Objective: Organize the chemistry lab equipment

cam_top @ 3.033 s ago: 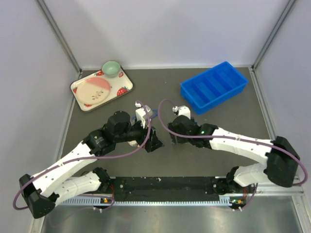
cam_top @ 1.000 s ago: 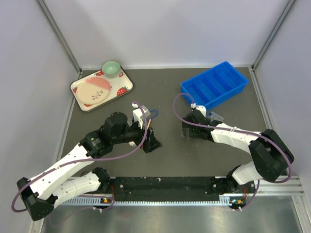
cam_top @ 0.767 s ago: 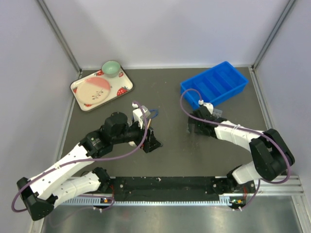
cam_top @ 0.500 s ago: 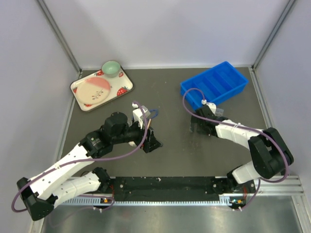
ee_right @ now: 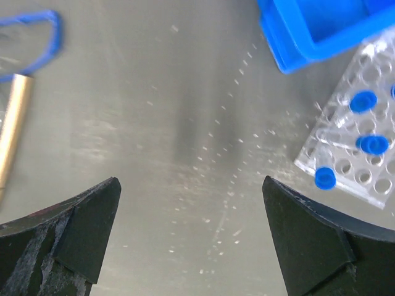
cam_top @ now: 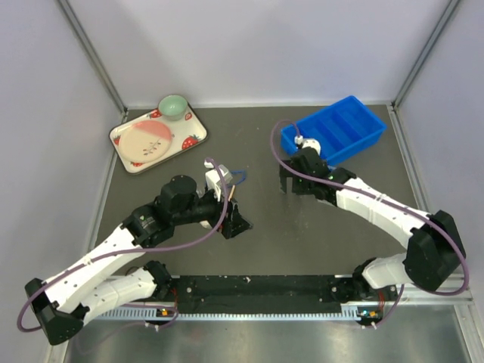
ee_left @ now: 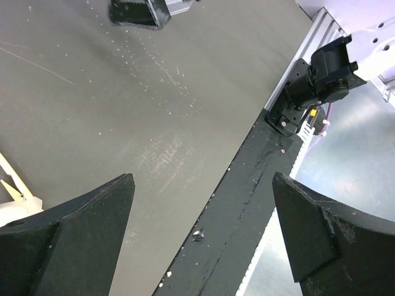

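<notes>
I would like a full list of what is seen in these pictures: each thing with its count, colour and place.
tray: one, white with strawberry print, far left of the table
plate: one, pink, on the tray
bowl: one, green, on the tray's far corner
bin: one, blue, far right
tube rack: one, clear, beside the bin's corner
blue-capped tubes: at least three, in the tube rack
stick: one, tan, lying on the table
loop: one, blue, near the stick
table: one, dark grey
left hand: black fingers, open, empty
right hand: black fingers, open, empty, near the bin
</notes>
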`<control>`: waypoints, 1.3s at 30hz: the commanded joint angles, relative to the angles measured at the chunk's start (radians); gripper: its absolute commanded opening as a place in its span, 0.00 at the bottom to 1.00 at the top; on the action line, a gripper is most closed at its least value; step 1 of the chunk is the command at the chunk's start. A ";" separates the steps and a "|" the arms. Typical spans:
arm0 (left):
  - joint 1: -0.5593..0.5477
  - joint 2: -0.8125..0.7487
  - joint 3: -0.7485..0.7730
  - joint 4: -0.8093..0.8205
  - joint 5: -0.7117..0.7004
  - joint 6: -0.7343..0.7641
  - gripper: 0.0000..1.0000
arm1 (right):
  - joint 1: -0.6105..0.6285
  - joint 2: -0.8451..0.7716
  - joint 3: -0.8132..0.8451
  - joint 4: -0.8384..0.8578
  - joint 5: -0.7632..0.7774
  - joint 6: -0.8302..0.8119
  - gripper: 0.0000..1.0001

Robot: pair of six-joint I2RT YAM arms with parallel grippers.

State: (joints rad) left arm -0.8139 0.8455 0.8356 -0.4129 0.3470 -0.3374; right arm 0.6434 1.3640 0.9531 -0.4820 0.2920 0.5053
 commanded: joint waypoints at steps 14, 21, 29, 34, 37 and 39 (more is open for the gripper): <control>-0.004 -0.092 0.002 -0.041 -0.048 0.018 0.99 | -0.027 0.426 0.581 -0.032 0.185 -0.287 0.99; -0.004 -0.126 -0.010 -0.056 -0.049 0.028 0.99 | -0.099 0.521 0.694 -0.023 0.199 -0.385 0.99; -0.002 -0.134 -0.006 -0.072 -0.060 0.046 0.99 | -0.116 0.630 0.765 -0.020 0.167 -0.413 0.96; -0.002 -0.132 0.005 -0.086 -0.066 0.051 0.99 | -0.116 0.704 0.805 -0.018 0.148 -0.410 0.90; -0.004 -0.138 0.003 -0.092 -0.069 0.051 0.99 | -0.120 0.731 0.819 -0.018 0.150 -0.407 0.81; -0.004 -0.140 0.002 -0.093 -0.075 0.049 0.99 | -0.125 0.742 0.826 -0.018 0.148 -0.401 0.74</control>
State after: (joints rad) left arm -0.8139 0.7231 0.8356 -0.5056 0.2913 -0.3031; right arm 0.5270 2.0888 1.7115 -0.5175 0.4454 0.1020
